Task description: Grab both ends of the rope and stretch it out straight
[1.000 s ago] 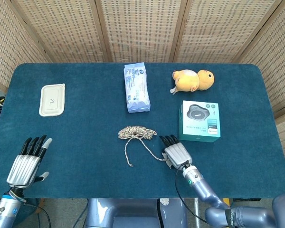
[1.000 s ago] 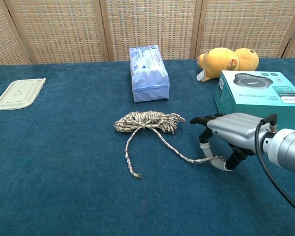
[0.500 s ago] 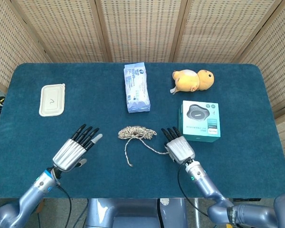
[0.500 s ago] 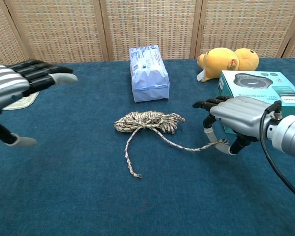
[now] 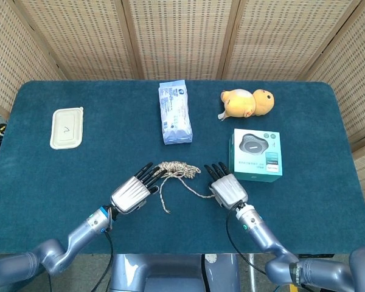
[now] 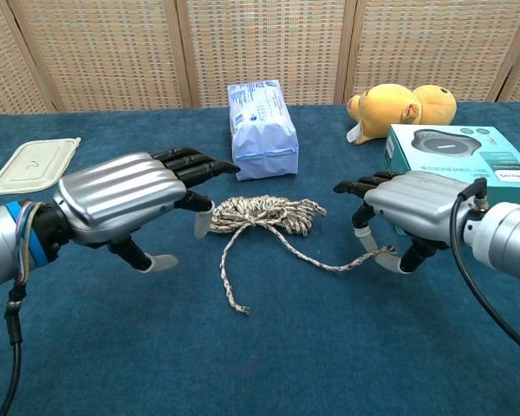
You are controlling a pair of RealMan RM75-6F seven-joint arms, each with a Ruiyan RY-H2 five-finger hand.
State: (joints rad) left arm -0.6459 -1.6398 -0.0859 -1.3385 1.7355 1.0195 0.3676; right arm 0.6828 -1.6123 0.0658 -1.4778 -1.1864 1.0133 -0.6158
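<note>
Tabletop (image 5: 61,182): right hand (image 6: 407,208) pinching rope (image 6: 260,212).

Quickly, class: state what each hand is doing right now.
Left hand: open, fingers spread beside the rope, holding nothing.
Right hand: holding one rope end.

Left hand (image 6: 121,198) spread, right hand (image 6: 407,208) pinching.

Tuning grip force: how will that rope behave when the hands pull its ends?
The rope looks limp: it drapes in loose curves. Its coiled bundle may snag or drag rather than pay out. The right hand pinches one end; the braid seems grippy, probably light.
</note>
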